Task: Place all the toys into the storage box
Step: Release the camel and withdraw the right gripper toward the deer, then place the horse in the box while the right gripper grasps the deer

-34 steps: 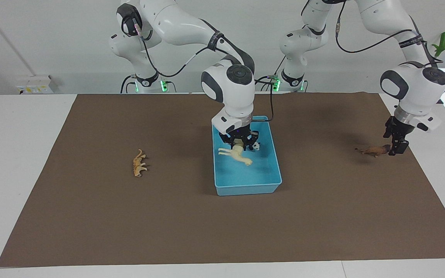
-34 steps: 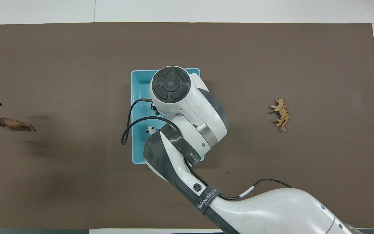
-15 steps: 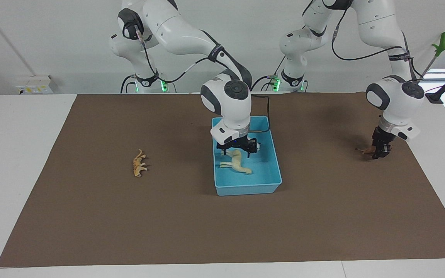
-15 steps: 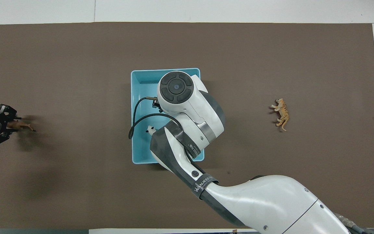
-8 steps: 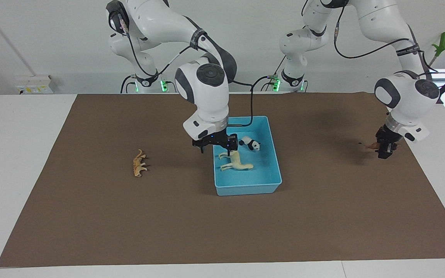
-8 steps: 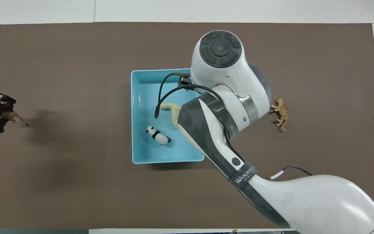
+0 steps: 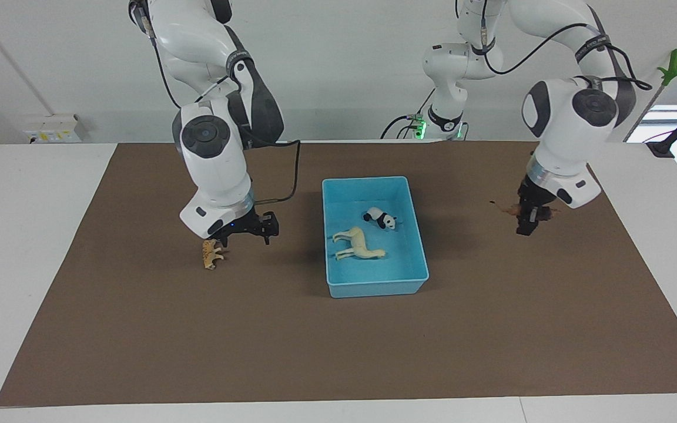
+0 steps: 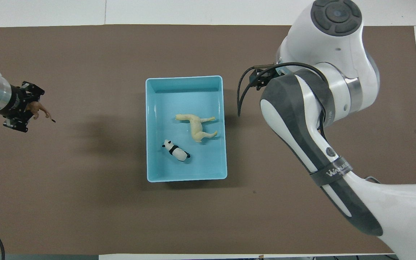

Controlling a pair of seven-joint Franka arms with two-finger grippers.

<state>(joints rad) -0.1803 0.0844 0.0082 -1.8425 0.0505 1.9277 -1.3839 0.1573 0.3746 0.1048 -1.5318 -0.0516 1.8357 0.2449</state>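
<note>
A brown paper mat (image 7: 338,352) covers most of the white table (image 7: 27,235), and nothing lies on it between the light blue rectangular plastic storage box (image 7: 374,286) and either arm. The box sits in the middle of the mat with its long side running away from the robots. Inside it lie two small plastic figurines: a cream-yellow horse-like toy (image 7: 359,245) on its side near the middle of the floor, and a black-and-white panda toy (image 7: 379,218) nearer to the robots, just beside the horse but not touching it (the overhead view shows a clear gap between them (image 8: 176,151)).

The tan spotted cat toy (image 7: 211,253) lies on the mat toward the right arm's end of the table, well apart from the box. The right pincer (image 7: 244,230) hangs well up in the air over the mat, near the cat, with its fingers spread wide and nothing between them; the arm's bulk hides the cat from above.

The left pincer (image 7: 528,218) is up in the air over the mat toward the left arm's end of the table, its fingers pressed together on the brown lion toy with a dark mane (image 8: 38,109), whose body and tail stick out sideways from the grip. The lion is clear of the mat, well apart from the box.
</note>
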